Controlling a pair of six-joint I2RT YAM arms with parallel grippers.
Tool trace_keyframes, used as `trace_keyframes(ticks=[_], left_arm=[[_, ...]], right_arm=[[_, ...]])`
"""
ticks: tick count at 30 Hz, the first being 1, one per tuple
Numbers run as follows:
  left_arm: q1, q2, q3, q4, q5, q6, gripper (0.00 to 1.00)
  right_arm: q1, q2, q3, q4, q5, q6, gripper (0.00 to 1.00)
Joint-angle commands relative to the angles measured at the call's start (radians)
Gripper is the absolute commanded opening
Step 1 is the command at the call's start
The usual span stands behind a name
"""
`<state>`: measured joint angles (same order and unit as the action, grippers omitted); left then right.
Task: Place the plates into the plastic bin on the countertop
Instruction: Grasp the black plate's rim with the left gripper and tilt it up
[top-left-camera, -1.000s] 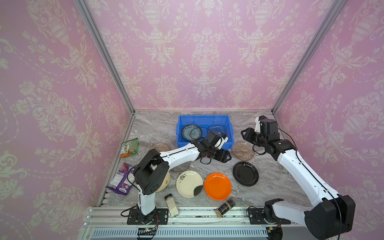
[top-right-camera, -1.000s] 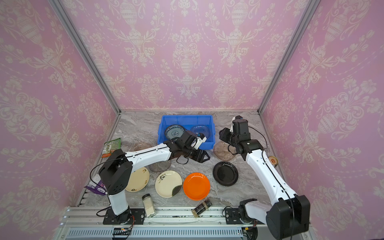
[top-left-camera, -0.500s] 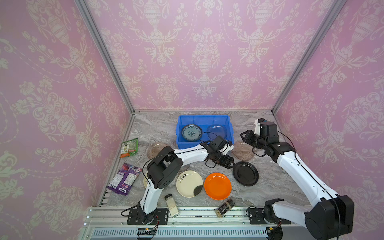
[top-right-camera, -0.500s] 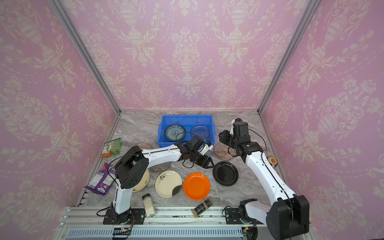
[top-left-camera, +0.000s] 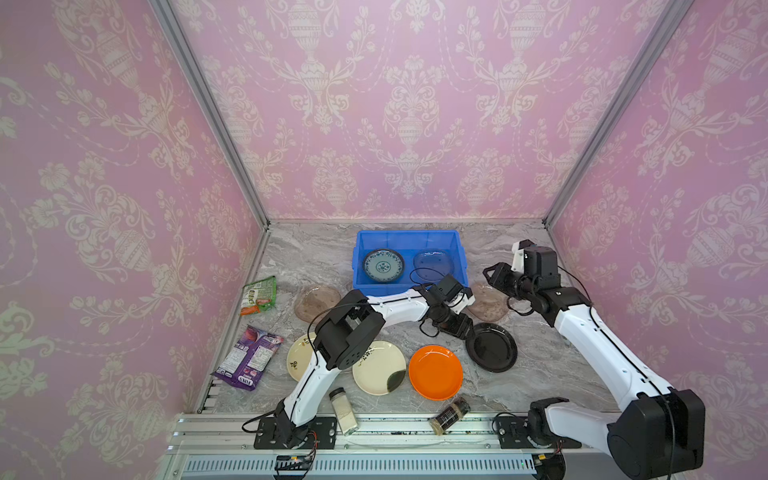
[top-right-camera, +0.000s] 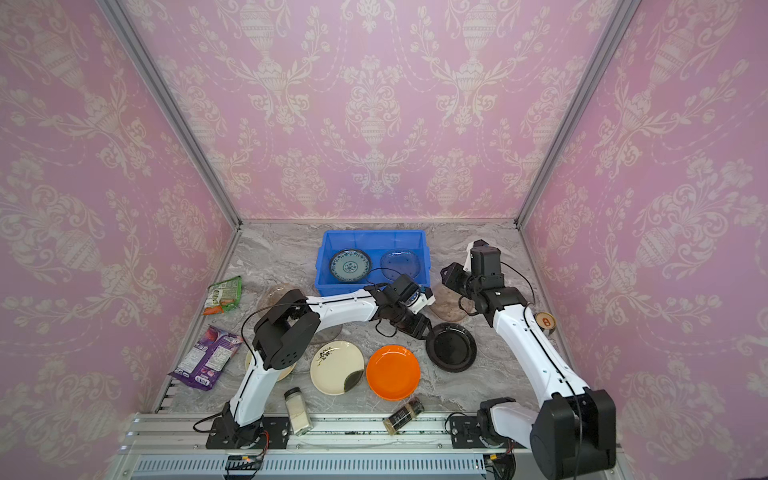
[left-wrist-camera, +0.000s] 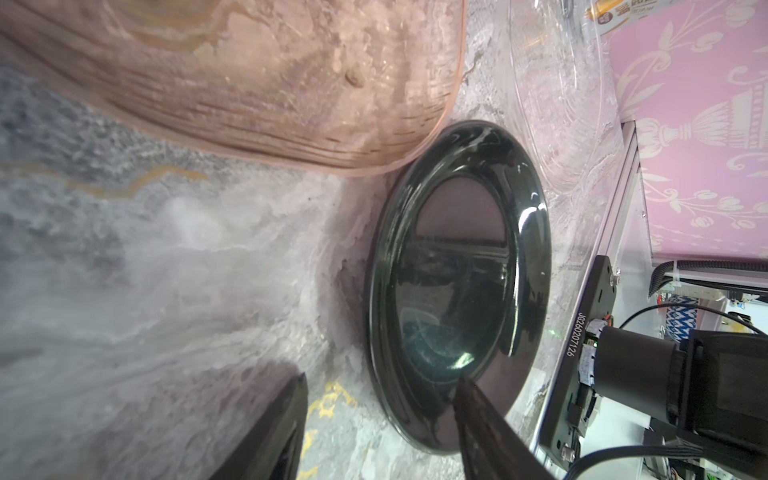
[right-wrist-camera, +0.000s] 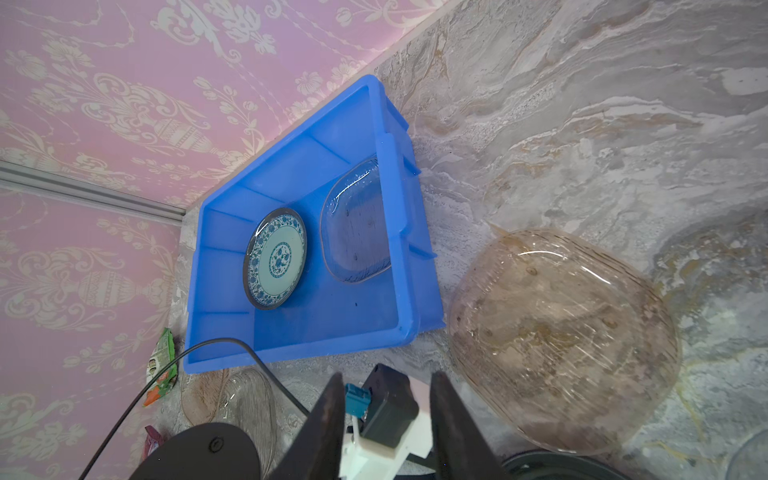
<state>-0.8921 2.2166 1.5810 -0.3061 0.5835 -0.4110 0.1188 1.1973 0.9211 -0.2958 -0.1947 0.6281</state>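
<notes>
The blue plastic bin (top-left-camera: 409, 237) stands at the back of the countertop (top-left-camera: 316, 253) and holds a teal patterned plate (top-left-camera: 383, 266) and a clear glass plate (top-left-camera: 433, 262). My left gripper (top-left-camera: 461, 330) is open at the back-left rim of the glossy black plate (top-left-camera: 492, 347). In the left wrist view its jaws straddle that rim (left-wrist-camera: 386, 332), one finger over the dish, one outside. My right gripper (top-left-camera: 494, 276) hangs open and empty above the pinkish glass plate (top-left-camera: 486, 301). The orange plate (top-left-camera: 435, 372) and two cream plates (top-left-camera: 376, 370) (top-left-camera: 297, 357) lie in front.
Another glass plate (top-left-camera: 318, 297) lies left of the bin, and a clear one (left-wrist-camera: 557, 83) lies beyond the black plate. Two spice jars (top-left-camera: 344, 411) (top-left-camera: 449, 414) lie by the front rail. Snack packets (top-left-camera: 259, 294) (top-left-camera: 249, 357) lie along the left wall. A small round tin (top-right-camera: 545, 321) sits at the right wall.
My left gripper has swung from the bin's front edge down to the black plate's rim, and its jaws have narrowed. The right gripper has barely moved.
</notes>
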Motion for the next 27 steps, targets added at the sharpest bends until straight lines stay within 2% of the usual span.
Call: trace_keyframes(ticks=[1, 15, 27], left_arm=[[-0.010, 0.034, 0.041, -0.043, 0.052, -0.014, 0.56], [-0.010, 0.111, 0.098, -0.075, 0.099, -0.016, 0.49], [-0.008, 0.143, 0.119, -0.096, 0.090, -0.015, 0.31]], right_arm=[[-0.014, -0.028, -0.022, 0.025, -0.019, -0.008, 0.36], [-0.032, -0.028, -0.063, 0.073, -0.035, -0.008, 0.35], [-0.041, -0.034, -0.082, 0.092, -0.035, -0.002, 0.36]])
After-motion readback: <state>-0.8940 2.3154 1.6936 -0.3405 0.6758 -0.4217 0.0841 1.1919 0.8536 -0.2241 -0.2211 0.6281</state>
